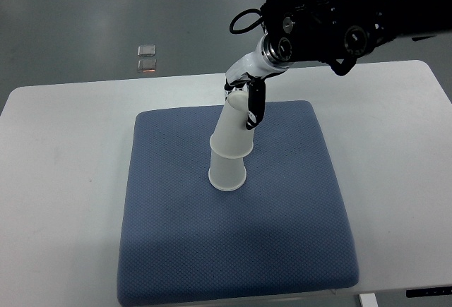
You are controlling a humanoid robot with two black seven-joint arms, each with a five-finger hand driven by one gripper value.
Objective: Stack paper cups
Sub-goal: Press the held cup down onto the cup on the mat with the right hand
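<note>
Floor (106, 17): smooth grey, faintly glossy, fills the top of the view.
Floor marker (147, 58): small pale square object, a second just below it.
Table (63, 180): white, rounded corners.
Light: even, soft shadows.

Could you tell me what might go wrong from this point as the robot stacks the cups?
1. The right hand holds the upper cup tilted over the lower cup, so it may seat crooked or jam.
2. Pushing down at that angle could tip the lower cup on the soft-looking blue mat.
</note>
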